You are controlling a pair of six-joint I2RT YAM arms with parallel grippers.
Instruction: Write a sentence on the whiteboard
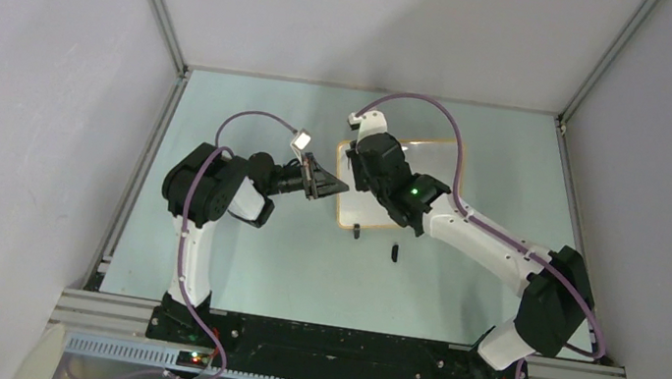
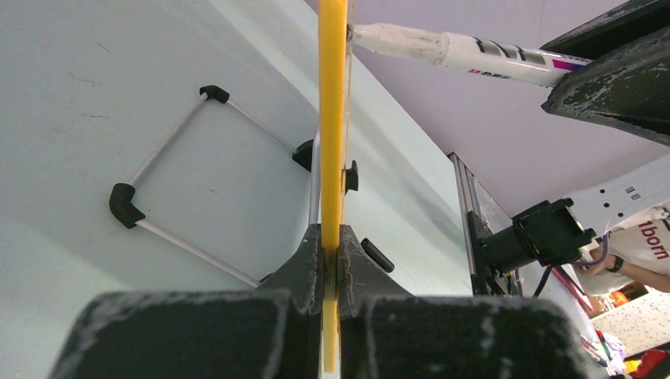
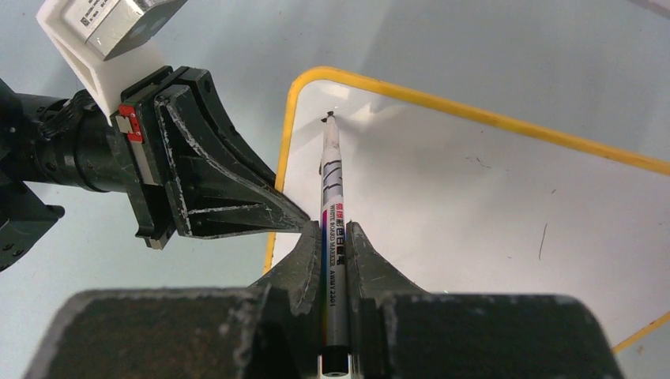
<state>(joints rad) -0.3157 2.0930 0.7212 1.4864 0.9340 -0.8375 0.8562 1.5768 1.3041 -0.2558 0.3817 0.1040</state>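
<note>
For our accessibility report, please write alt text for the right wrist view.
The right tool grips a white marker, its tip at a rounded corner of the whiteboard, where only a small black mark shows. The left tool clamps the board's yellow-framed edge beside it.
</note>
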